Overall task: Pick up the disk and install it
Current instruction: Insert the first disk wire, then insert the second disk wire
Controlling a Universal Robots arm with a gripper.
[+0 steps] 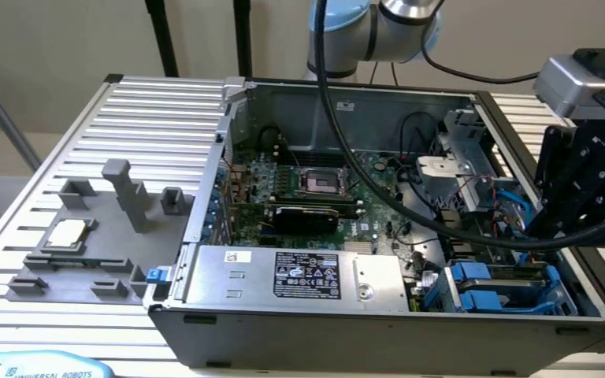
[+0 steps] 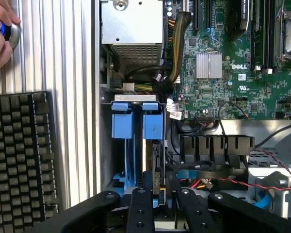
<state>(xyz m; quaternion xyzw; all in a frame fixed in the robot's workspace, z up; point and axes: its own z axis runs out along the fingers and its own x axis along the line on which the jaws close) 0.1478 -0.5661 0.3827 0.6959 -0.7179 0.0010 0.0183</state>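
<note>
The disk (image 2: 154, 155) stands edge-on in a slot of the drive bay (image 1: 502, 287) at the case's front corner, its blue carrier tab (image 2: 153, 127) next to a second blue tab (image 2: 121, 126). My gripper (image 2: 160, 194) hovers right over the disk's end, one black finger (image 2: 140, 208) on each side of it. A narrow gap shows between the disk and the fingers, so the jaws are slightly open and hold nothing. In the exterior view the black gripper (image 1: 560, 216) hangs above the bay at the case's right side.
The open case holds a green motherboard (image 2: 233, 73), a silver power supply box (image 1: 302, 276) and loose cables by the bay. A keyboard (image 2: 19, 160) and a person's hand (image 2: 0, 34) lie outside the case wall. A grey fixture with a processor chip (image 1: 66, 232) sits at the exterior view's left.
</note>
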